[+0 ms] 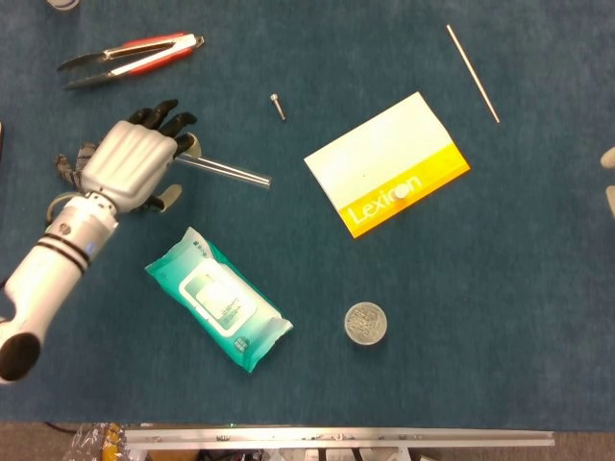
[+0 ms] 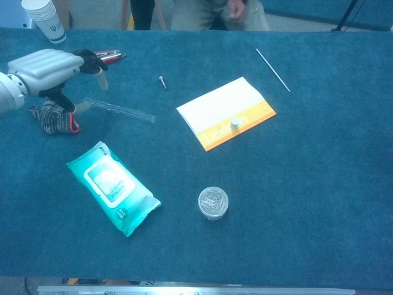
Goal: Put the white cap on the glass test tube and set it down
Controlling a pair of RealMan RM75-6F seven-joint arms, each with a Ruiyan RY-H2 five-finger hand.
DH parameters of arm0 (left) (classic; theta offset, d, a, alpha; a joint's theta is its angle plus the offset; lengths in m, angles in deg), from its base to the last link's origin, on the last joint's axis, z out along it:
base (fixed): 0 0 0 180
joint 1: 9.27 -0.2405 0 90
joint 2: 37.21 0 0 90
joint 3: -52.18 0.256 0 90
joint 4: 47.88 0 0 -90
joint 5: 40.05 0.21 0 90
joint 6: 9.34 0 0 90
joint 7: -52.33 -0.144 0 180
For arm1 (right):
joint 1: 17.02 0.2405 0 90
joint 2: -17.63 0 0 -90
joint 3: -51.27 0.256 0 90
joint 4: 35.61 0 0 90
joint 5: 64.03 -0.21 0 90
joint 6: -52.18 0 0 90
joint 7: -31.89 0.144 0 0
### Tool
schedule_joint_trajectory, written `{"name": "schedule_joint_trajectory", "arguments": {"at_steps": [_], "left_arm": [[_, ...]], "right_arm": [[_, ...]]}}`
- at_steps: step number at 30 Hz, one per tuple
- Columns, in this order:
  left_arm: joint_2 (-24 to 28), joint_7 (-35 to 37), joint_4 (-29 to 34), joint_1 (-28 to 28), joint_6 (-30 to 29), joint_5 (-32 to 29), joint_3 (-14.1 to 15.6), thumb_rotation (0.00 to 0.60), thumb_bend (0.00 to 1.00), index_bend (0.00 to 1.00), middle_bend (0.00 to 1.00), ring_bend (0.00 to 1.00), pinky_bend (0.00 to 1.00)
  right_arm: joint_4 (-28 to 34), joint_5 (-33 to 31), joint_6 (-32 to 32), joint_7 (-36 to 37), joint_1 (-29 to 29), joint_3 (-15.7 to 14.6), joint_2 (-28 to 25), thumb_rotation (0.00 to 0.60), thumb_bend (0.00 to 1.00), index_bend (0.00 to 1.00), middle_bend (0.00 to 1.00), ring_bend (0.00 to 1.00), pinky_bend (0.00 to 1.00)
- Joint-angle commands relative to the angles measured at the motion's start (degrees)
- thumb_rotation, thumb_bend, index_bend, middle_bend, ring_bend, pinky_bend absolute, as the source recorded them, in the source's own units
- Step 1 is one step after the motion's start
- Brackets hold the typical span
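Observation:
The glass test tube [image 1: 226, 172] [image 2: 120, 109] lies flat on the blue table, slanting down to the right. My left hand [image 1: 135, 163] [image 2: 48, 66] hovers over its left end with fingers spread and nothing in them; that end of the tube is hidden in the head view. The white cap [image 1: 401, 192] [image 2: 234, 123] sits on the yellow strip of a white and yellow notebook [image 1: 380, 158] [image 2: 218, 109], far from the tube. Only pale fingertips of my right hand [image 1: 608, 159] show at the right edge of the head view.
Red-handled tongs [image 1: 130, 55] [image 2: 83, 60] lie behind the hand, and a knit glove [image 2: 54, 118] lies under it. A screw [image 1: 278, 106], a thin rod [image 1: 472, 73], a wet-wipes pack [image 1: 217, 299] and a round tin [image 1: 365, 323] are spread about. A paper cup [image 2: 44, 18] stands far left.

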Motion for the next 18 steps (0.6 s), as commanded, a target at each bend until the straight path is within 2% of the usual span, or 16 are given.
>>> {"name": "schedule_joint_trajectory", "arguments": {"at_steps": [1,11,18], "left_arm": [[-3.3,-3.2,-3.0,2.4,0.7,-4.7,-0.5,0.6,0.33,0.37,0.13,0.01,0.14],[-9.7,-8.3,-9.2,6.1,-0.3,-13.7,-0.1,0.593,0.29,0.37,0.12,0.0,0.14],[-13.4,-9.6,-12.8,7.5,-0.7,-17.9,0.4,0.6,0.29,0.37,0.12,0.0,0.14]], "right_arm": [[-0.1,0.1,0.2,0.3,-0.2,-0.2,-0.2,0.6,0.33,0.46,0.24,0.06,0.18],[-0.9,0.3,0.5,1.7,-0.5,-0.8,-0.7,0.6,0.33,0.46,0.24,0.06,0.18],[-1.2,0.7,1.1,2.5,-0.9,-1.2,-1.1,0.6,0.33,0.46,0.24,0.06,0.17]]}}
